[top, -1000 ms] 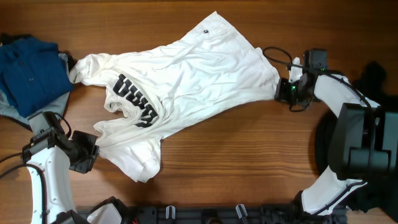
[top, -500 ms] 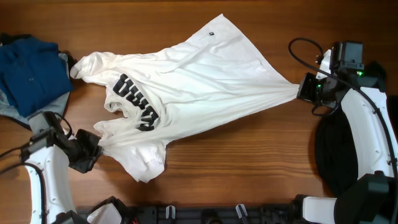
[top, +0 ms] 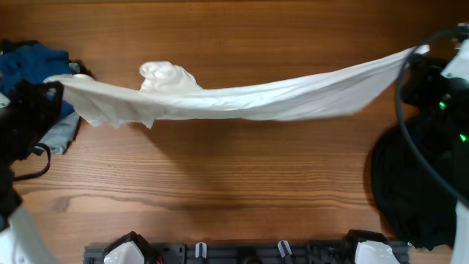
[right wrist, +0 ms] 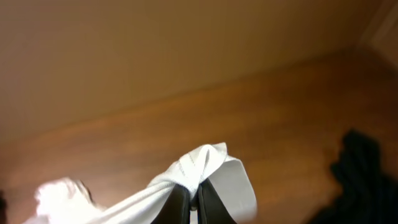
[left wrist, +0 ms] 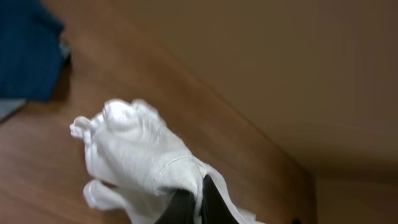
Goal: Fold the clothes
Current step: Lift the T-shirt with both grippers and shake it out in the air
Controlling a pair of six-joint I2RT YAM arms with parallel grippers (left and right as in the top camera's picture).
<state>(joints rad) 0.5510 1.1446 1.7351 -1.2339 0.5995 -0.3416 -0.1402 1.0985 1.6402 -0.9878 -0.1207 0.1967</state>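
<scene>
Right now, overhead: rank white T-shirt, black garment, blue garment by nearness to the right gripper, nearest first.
1. white T-shirt, its right end shut in the jaws of the right gripper.
2. black garment, right edge.
3. blue garment, far left corner.

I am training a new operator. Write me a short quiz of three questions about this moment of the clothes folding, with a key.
1. True or false: the white T-shirt lies spread flat on the table.
2. Which garment lies on the right arm's side of the table? A) the blue garment B) the black garment C) neither
3. Fill in: the left gripper and the right gripper are both shut on the ____.
Key: 1 false, it hangs stretched between the two grippers; 2 B, the blue garment is on the left arm's side; 3 white T-shirt.
</scene>
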